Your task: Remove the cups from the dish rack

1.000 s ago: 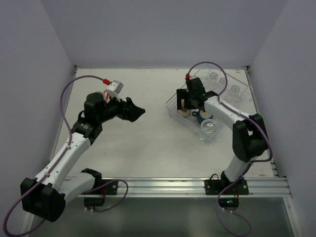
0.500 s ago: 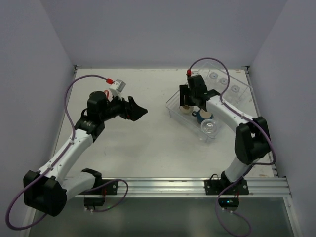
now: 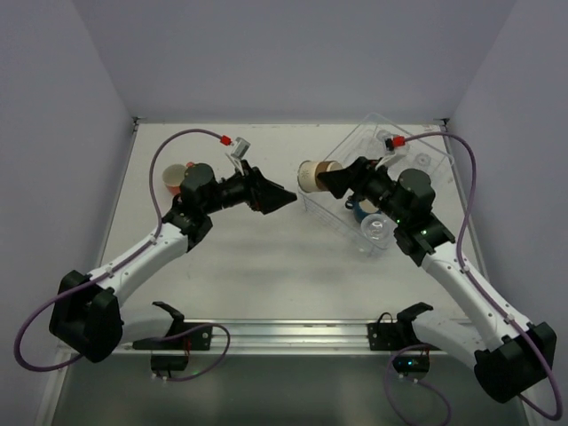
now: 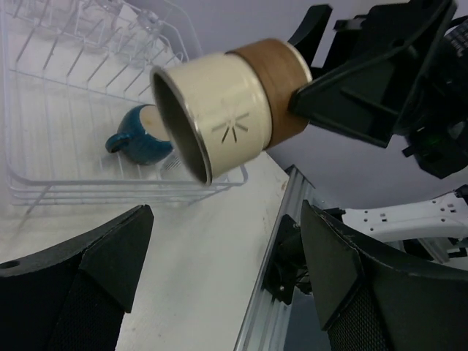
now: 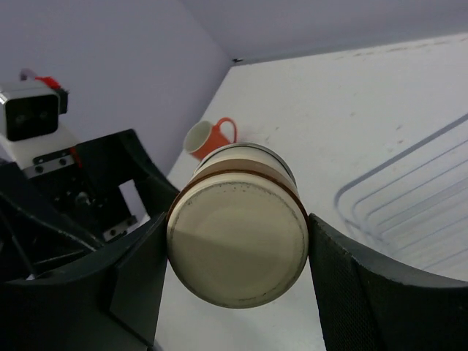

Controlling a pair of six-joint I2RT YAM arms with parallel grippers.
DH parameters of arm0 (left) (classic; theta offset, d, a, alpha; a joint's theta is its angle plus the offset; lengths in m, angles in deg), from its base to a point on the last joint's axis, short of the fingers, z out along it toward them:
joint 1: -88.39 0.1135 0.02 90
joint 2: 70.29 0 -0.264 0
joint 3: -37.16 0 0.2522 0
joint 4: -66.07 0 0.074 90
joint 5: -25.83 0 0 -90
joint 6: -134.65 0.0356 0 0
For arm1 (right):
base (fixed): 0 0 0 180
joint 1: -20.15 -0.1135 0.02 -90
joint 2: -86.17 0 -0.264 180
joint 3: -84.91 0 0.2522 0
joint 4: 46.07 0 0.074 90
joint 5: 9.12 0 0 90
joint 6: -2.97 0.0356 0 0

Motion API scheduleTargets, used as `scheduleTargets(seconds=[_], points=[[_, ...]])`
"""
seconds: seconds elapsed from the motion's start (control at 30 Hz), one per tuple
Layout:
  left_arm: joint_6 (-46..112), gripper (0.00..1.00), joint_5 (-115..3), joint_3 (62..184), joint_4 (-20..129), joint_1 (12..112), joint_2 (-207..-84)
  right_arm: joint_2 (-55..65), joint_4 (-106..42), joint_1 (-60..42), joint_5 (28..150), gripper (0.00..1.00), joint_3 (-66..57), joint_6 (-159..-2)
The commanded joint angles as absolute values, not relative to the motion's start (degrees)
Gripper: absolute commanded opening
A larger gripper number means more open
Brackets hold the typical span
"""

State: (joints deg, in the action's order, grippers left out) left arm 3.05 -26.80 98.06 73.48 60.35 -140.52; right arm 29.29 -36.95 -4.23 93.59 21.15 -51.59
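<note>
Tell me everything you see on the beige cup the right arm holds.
The beige cup with a brown band looks like glazed ceramic: cream toward the mouth, brown near the base, a small starburst mark on its side, a darker inside, no handle showing. It lies sideways in the air, mouth toward the open left tool. The right tool grips its base end; nothing else touches it. It hangs by the clear plastic dish rack's left corner.

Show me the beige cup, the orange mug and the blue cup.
beige cup (image 4: 234, 110), left wrist view, on its cream side wall.
orange mug (image 5: 210, 143), right wrist view, on its body.
blue cup (image 4: 146, 146), left wrist view, on its outer wall.
</note>
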Motion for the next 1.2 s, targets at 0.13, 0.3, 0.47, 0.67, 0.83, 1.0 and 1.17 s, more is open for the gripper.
scheduleTargets(seconds=[0.13,0.3,0.47,0.67,0.83,1.0,1.17], points=[[-4.82,0.84,-26.46,100.58,89.13,57.8,-144.99,31.06,-52.61,-4.29,107.94,0.43,27.81,-38.0],[-6.32,0.72,-26.11,100.76,92.82,56.92,-147.01,30.27,-56.64,-4.29,110.67,0.43,29.83,-35.45],[-7.2,0.43,-25.85,100.76,94.58,56.66,-147.02,29.48,-59.99,-4.37,111.02,0.42,31.86,-33.33],[-7.38,0.18,-26.29,99.88,94.94,56.57,-144.65,28.6,-63.33,-3.76,110.23,0.42,33.88,-31.67],[-6.68,0.0,-27.6,98.91,94.33,56.48,-141.75,26.58,-66.85,-3.32,111.11,0.54,35.28,-28.94],[-1.94,0.0,-32.17,99.61,88.35,56.48,-138.23,26.14,-67.82,-3.32,111.37,0.8,35.81,-27.97],[0.71,0.0,-34.98,100.58,85.09,56.48,-136.65,27.1,-67.64,-2.88,112.25,0.95,35.81,-27.71]])
